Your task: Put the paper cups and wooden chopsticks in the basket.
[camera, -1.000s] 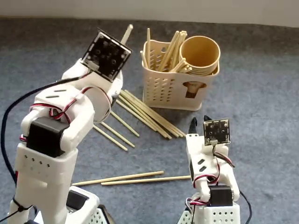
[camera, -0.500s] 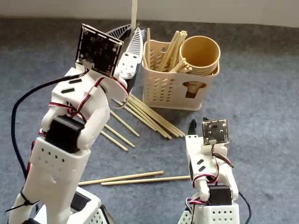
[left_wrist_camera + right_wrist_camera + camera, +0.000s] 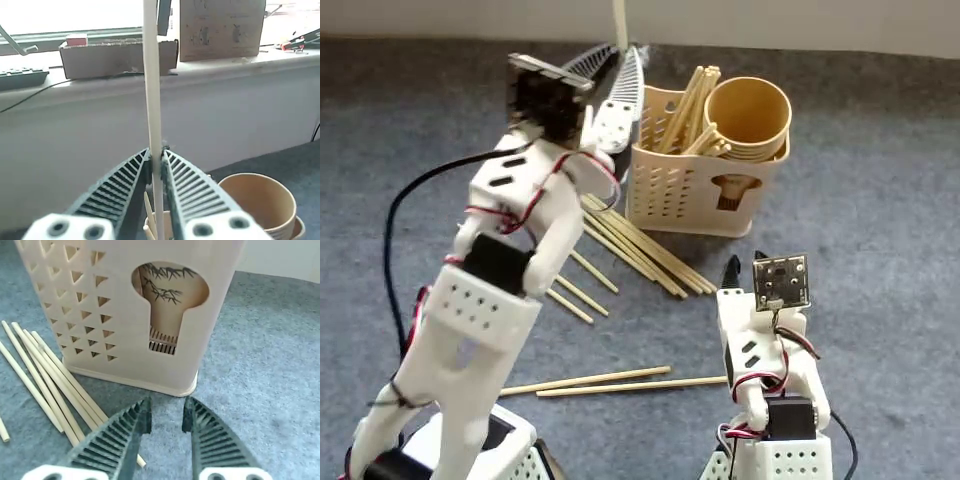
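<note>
My left gripper (image 3: 618, 62) is raised by the far left corner of the cream basket (image 3: 692, 196), shut on one wooden chopstick (image 3: 619, 18) held upright. In the left wrist view the chopstick (image 3: 151, 75) runs straight up from between the closed fingers of the gripper (image 3: 156, 166), with the paper cups (image 3: 256, 201) below. The stacked paper cups (image 3: 748, 116) and several chopsticks (image 3: 682, 100) stand inside the basket. Loose chopsticks (image 3: 638, 244) lie fanned at the basket's foot. My right gripper (image 3: 165, 418) is low above the carpet, open and holding nothing, facing the basket (image 3: 120, 305).
Two chopsticks (image 3: 610, 381) lie side by side on the grey carpet between the arm bases, and short ones (image 3: 576, 292) lie under the left arm. More sticks (image 3: 47, 377) lie beside the basket wall. A white wall and window ledge stand behind.
The left arm has lifted and swung toward the basket, carrying the chopstick from tilted to upright near the basket's rim. The right arm has stayed in place.
</note>
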Controlling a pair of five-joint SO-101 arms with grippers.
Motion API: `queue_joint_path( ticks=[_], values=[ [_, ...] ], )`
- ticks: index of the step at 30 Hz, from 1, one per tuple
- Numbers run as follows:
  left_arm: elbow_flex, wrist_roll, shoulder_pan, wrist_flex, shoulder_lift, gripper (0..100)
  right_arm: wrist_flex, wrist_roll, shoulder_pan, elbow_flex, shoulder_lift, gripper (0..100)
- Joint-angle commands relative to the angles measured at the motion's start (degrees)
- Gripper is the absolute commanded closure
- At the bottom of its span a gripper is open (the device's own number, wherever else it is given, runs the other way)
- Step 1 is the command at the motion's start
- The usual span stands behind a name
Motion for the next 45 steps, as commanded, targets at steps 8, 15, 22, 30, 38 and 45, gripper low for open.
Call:
queue_joint_path(
  ticks=[8,15,22,30,38,45],
  values=[
    [-0.8,0.7,0.8,-2.0,8.8,97,-2.0,0.6,0.3,0.0,-0.6,88.0],
    [-3.1,0.7,0.7,3.3,8.8,88,-2.1,0.7,0.3,0.0,-0.6,88.0],
    [-11.4,0.4,-1.0,15.2,8.8,88,-2.1,0.9,0.3,0.2,-0.6,88.0],
    [-22.3,-5.7,-7.0,38.5,8.8,88,-2.1,0.9,0.3,0.2,-0.6,88.0],
    [-24.6,-20.7,-7.5,56.0,9.3,93,-2.1,0.9,0.3,0.4,-0.6,88.0],
    [-18.7,-36.4,-9.5,64.5,9.3,94,-2.1,0.9,0.2,0.4,-0.6,88.0]
  ],
)
